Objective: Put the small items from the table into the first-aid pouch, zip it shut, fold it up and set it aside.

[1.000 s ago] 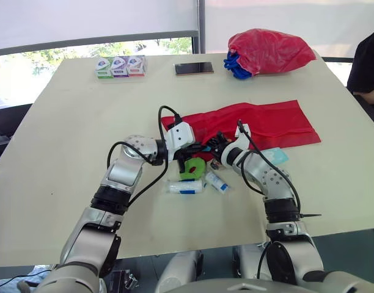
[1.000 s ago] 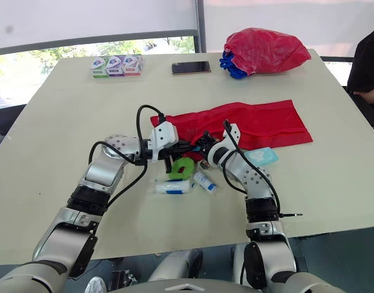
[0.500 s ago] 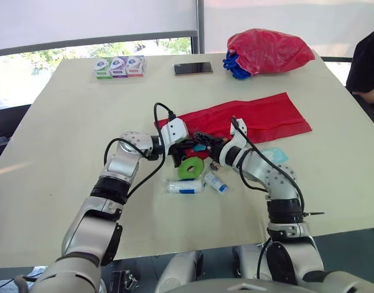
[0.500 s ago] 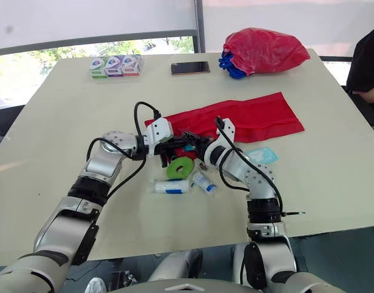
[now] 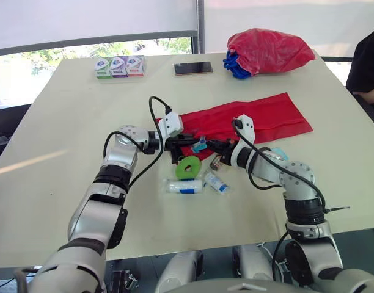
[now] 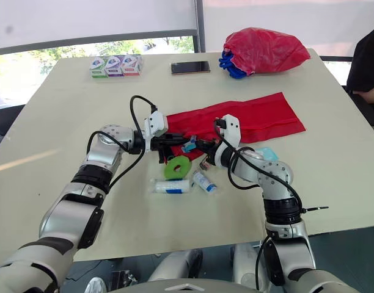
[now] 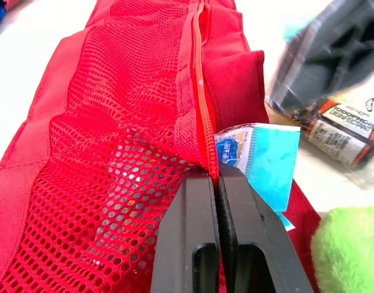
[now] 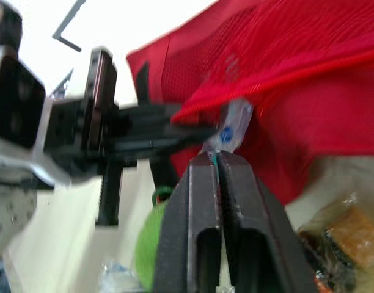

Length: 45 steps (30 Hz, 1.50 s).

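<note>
Three small boxes, green, purple and red (image 5: pixel 120 66), sat in a row at 11 o'clock on the beige table (image 5: pixel 52 159).

Left gripper (image 7: pixel 216 174) was pinched on the zipper edge of the red mesh first-aid pouch (image 5: pixel 260 119), at the pouch's 9 o'clock end, with no gap between the fingers. The pouch lay flat and unfolded mid-table, running from centre toward 2 o'clock.

Green ring-shaped tape roll (image 5: pixel 188 167) was on the table at 6 o'clock from that gripper, just beside it. White wrapped bandage roll with blue print (image 5: pixel 185 186) lay at 6 o'clock from the green roll, near it.

Flat black phone (image 5: pixel 193 68) lay at 12 o'clock on the table.

Small blue-and-clear sachet (image 7: pixel 264 160) was up against the pouch's zipper edge, right beside the left fingers. It was just beside the right gripper (image 8: pixel 217 160), fingers closed but not holding it. Couldn't tell if its tip was inside the pouch.

Small brown labelled vial (image 5: pixel 216 162) and white tube with blue label (image 5: pixel 216 181) were on the table at 6 o'clock from the right gripper, outside the pouch.

Teal flat packet (image 5: pixel 276 154) lay at 3 o'clock from the right gripper, just beside the pouch's near edge.

Red plastic bag (image 5: pixel 269 49) sat at 1 o'clock on the table. A person's dark sleeve (image 5: pixel 367 61) was at the 3 o'clock edge.
</note>
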Available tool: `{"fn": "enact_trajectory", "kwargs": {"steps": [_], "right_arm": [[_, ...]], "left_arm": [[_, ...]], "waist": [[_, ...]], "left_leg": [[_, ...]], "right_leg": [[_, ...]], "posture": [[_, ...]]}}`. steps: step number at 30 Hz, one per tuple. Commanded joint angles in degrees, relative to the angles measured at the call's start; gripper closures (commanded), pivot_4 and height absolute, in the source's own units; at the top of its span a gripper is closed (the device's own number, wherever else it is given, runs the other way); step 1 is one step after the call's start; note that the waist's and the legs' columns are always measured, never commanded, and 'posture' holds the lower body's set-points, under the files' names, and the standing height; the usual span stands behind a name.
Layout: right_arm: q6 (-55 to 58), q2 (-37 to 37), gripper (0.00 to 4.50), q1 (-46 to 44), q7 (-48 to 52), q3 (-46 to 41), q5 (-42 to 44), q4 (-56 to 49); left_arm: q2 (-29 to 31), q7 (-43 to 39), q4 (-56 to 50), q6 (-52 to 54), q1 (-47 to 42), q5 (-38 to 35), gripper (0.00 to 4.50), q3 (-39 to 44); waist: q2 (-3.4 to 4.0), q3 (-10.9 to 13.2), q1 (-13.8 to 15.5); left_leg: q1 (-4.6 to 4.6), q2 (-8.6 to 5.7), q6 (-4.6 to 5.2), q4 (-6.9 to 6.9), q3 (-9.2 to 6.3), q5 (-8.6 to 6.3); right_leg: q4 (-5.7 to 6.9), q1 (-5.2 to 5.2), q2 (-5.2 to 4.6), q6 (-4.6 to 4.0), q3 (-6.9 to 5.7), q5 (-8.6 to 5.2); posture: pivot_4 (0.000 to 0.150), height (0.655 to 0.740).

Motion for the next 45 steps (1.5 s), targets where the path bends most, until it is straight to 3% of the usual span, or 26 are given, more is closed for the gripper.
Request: {"fn": "enact_trajectory", "kwargs": {"steps": [1, 16, 29, 35, 45], "right_arm": [[0.2, -0.1, 4.47, 0.0, 2.3, 1.1, -2.3, -2.5], [-6.2, 4.4, 4.47, -3.5, 8.6, 2.3, -17.6, 7.9], [-18.0, 14.2, 4.47, -8.4, 10.7, -1.3, -25.3, 17.5], [-24.8, 16.6, 4.47, -7.9, 11.5, -2.8, -24.8, 18.7], [-26.6, 15.1, 4.47, -5.7, 11.6, -2.4, -24.9, 17.5]], "left_arm": [[-0.5, -1.9, 1.3, -2.7, -1.8, -0.6, 4.5, 1.2], [-2.4, -6.2, 0.1, -3.4, -0.7, -1.3, 4.5, 0.9], [-4.1, -7.7, -2.2, -3.5, 0.8, -0.6, 4.5, 0.1], [-4.1, -8.1, -2.3, -3.4, 0.9, -0.4, 4.5, 0.2], [-3.4, -7.7, -1.1, -4.3, 0.5, 0.4, 4.5, 0.4]], "waist": [[0.0, 0.0, 0.0], [-0.01, 0.0, 0.0], [-0.05, -0.2, -0.1], [-0.07, -0.3, -0.1], [-0.06, -0.3, -0.6]], "left_leg": [[-0.04, -0.01, 0.0, 0.05, -0.02, 0.0], [-0.12, -0.04, 0.0, 0.14, -0.11, 0.0], [-0.09, -0.04, 0.0, 0.16, -0.13, 0.0], [-0.1, -0.06, 0.0, 0.19, -0.15, 0.0], [-0.12, -0.06, -0.01, 0.18, -0.18, 0.0]], "right_leg": [[0.0, -0.01, -0.01, 0.0, -0.03, 0.0], [0.01, -0.02, -0.02, 0.02, -0.12, 0.02], [0.04, -0.02, 0.0, 0.02, -0.13, 0.03], [0.05, -0.01, -0.01, 0.02, -0.15, 0.03], [0.06, -0.03, -0.01, 0.01, -0.17, 0.03]], "posture": [[0.15, 0.74], [0.15, 0.74], [0.15, 0.74], [0.15, 0.74], [0.15, 0.74]]}}
